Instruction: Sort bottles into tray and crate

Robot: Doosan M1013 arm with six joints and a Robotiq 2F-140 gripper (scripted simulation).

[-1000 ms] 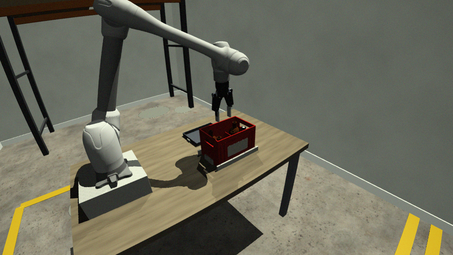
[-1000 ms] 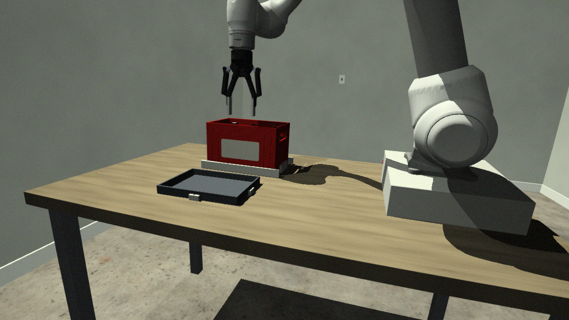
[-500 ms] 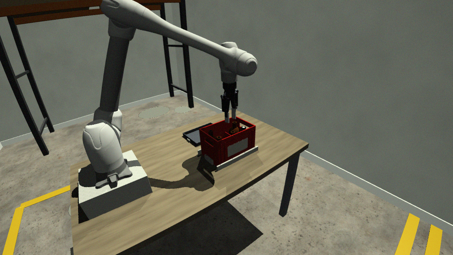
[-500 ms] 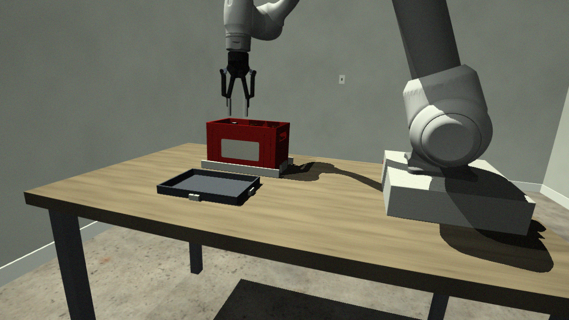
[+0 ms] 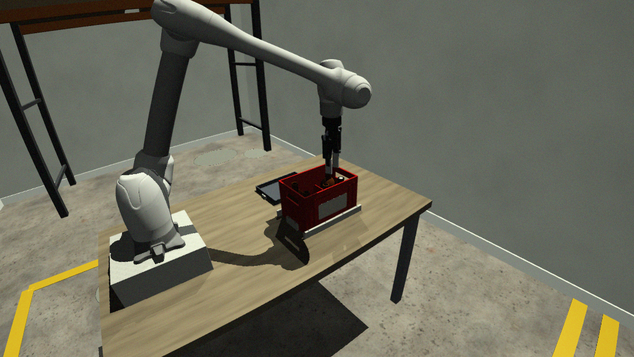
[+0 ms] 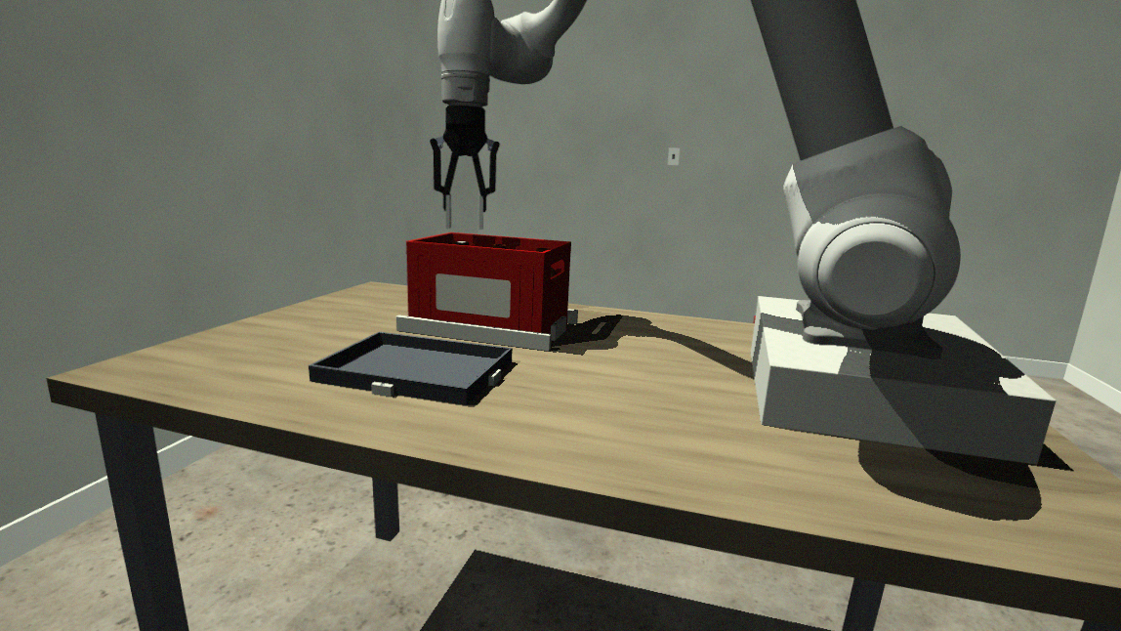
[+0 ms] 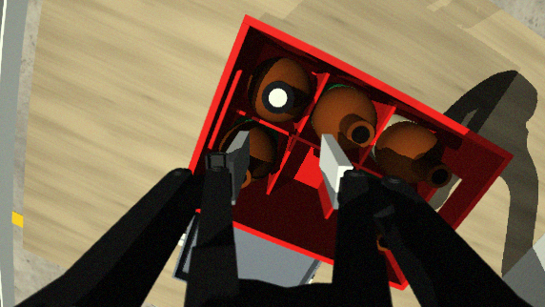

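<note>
A red crate with divided cells stands on the table [image 6: 487, 280] and holds several brown bottles. One bottle in a far corner cell has a white cap [image 7: 278, 97]. Two bottles beside it have open necks [image 7: 360, 133] [image 7: 438, 175]. Another brown bottle [image 7: 252, 149] sits partly under one finger, and its top is hidden. My gripper [image 7: 285, 149] [image 6: 464, 221] hangs just above the crate's rim, fingers partly closed with a gap and nothing between them. The dark tray [image 6: 411, 366] lies empty beside the crate.
The crate rests on a pale base strip [image 5: 330, 221]. The robot's white base block [image 6: 893, 388] stands at the other end of the table. The tray shows behind the crate in the top view [image 5: 270, 188].
</note>
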